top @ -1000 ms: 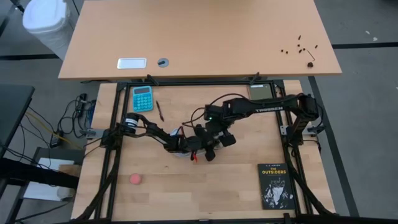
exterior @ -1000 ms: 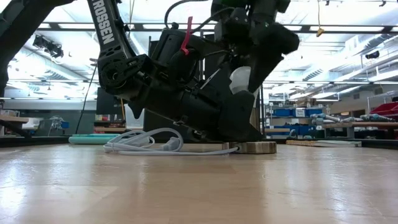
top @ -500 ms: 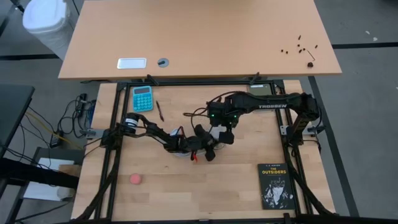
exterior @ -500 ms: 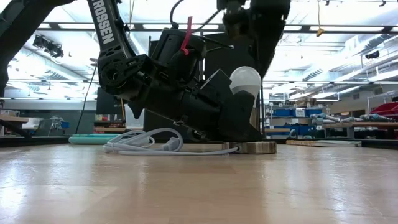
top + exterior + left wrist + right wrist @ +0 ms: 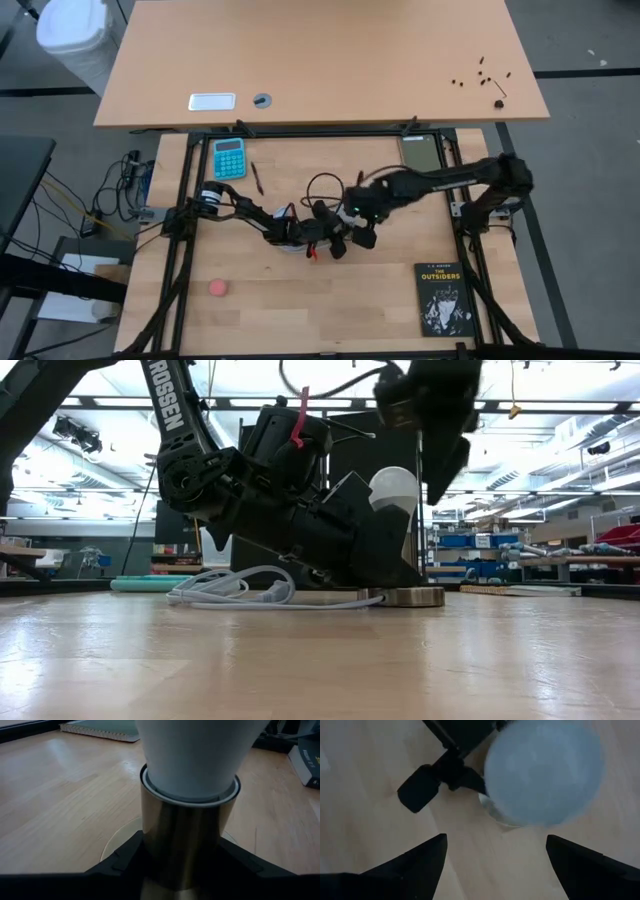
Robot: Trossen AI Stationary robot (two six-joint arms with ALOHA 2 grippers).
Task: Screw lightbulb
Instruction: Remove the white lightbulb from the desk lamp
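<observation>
A white frosted lightbulb (image 5: 395, 491) stands upright in a metal socket (image 5: 187, 840) whose round base (image 5: 412, 597) rests on the wooden table (image 5: 300, 300), near the middle. The left gripper (image 5: 322, 236) is low at the table, its dark fingers (image 5: 125, 860) clenched around the socket's metal sleeve just below the bulb. The right gripper (image 5: 440, 450) hangs above and just beside the bulb, its two fingers (image 5: 415, 862) spread wide apart and touching nothing; the bulb's dome shows between and beyond them. A white cord (image 5: 230, 588) lies coiled beside the socket base. Elsewhere on the table lie a teal calculator (image 5: 229, 158), a pen (image 5: 257, 178), a pink ball (image 5: 218, 288) and a black book (image 5: 444, 299).
</observation>
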